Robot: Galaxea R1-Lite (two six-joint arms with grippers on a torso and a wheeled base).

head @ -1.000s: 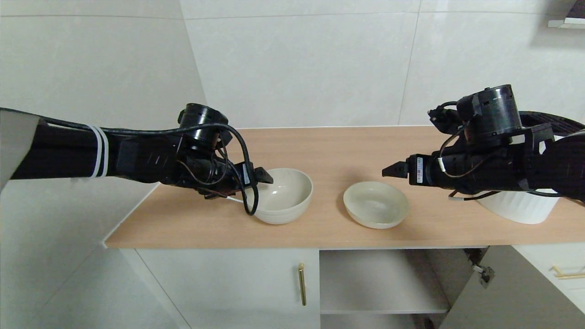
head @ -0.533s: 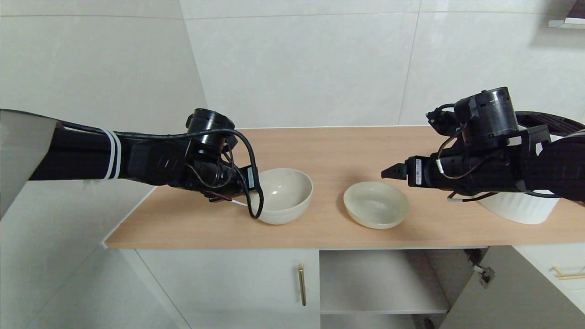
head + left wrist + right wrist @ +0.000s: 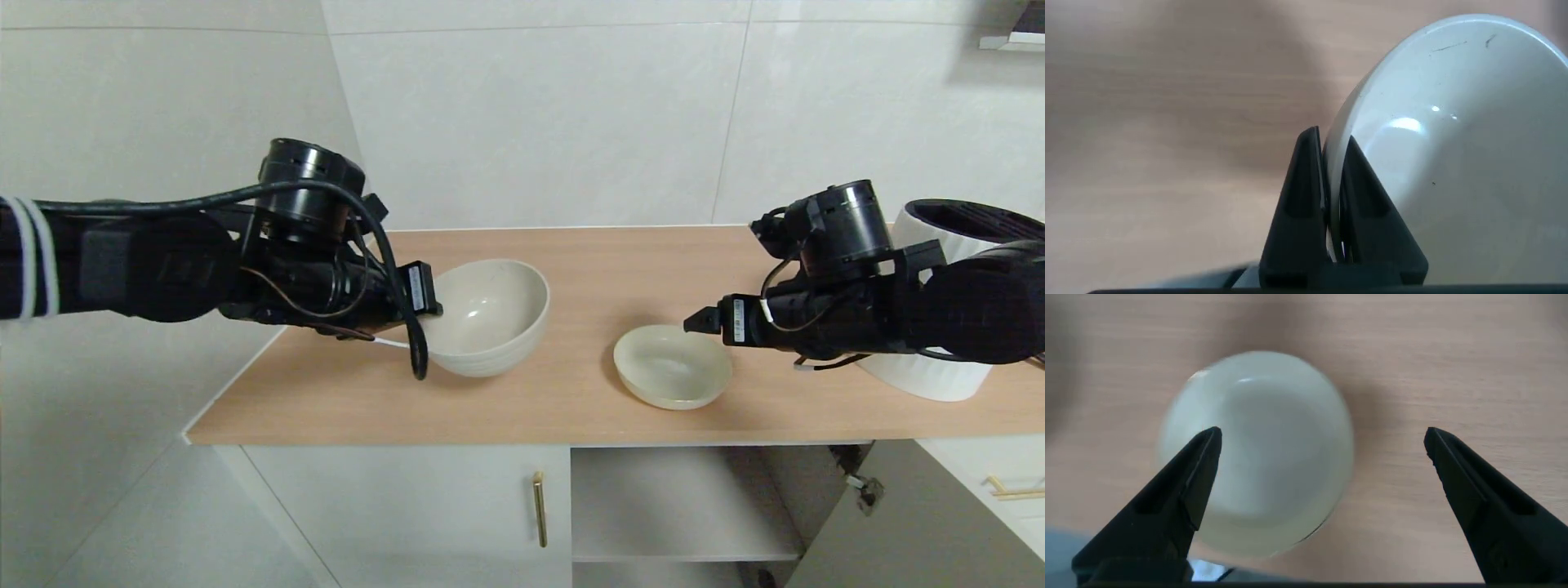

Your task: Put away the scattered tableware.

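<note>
A deep cream bowl [image 3: 488, 318] hangs tilted just above the wooden counter [image 3: 588, 261], its left rim pinched by my left gripper [image 3: 429, 314]. In the left wrist view the two black fingers [image 3: 1306, 175] clamp the bowl [image 3: 1454, 147] at its rim, one finger inside and one outside. A shallow pale bowl [image 3: 672, 365] rests on the counter to the right. My right gripper [image 3: 698, 320] hovers over this bowl's right rim, open. The right wrist view looks down on the shallow bowl [image 3: 1259, 449], which lies between the spread fingers and closer to the one [image 3: 1167, 498] overlapping its rim.
A white ribbed container [image 3: 939, 371] with a dark top stands at the counter's right end, partly behind my right arm. Under the counter, an open cupboard shelf [image 3: 678, 523] shows beside a shut door with a brass handle [image 3: 538, 508]. Tiled wall backs the counter.
My left gripper has lifted the deep bowl off the counter and tilted it, moving up and slightly left. My right gripper has dropped lower toward the shallow bowl.
</note>
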